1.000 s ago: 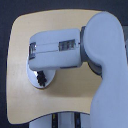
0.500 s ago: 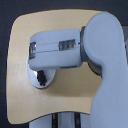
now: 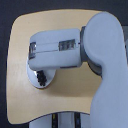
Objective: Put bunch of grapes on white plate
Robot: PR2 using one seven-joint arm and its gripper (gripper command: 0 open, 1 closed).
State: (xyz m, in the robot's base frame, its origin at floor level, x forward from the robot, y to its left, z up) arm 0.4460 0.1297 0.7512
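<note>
My arm (image 3: pixel 55 50) reaches in from the exterior view's right and covers the middle of the table. Its pale forearm and wrist housing point toward the exterior view's left. Below its tip, part of the round glossy white plate (image 3: pixel 36 85) shows on the wooden tabletop. Small dark shapes (image 3: pixel 40 76) lie over the plate right under the wrist. They could be the bunch of grapes or my fingers; I cannot tell which. The gripper itself is hidden under the housing, so its jaws do not show.
The tan wooden table (image 3: pixel 25 40) has rounded corners and dark surroundings past its edges. The arm's bulky upper part (image 3: pixel 105 65) fills the exterior view's right side. A pale base with dark slots (image 3: pixel 65 120) sits at the bottom edge.
</note>
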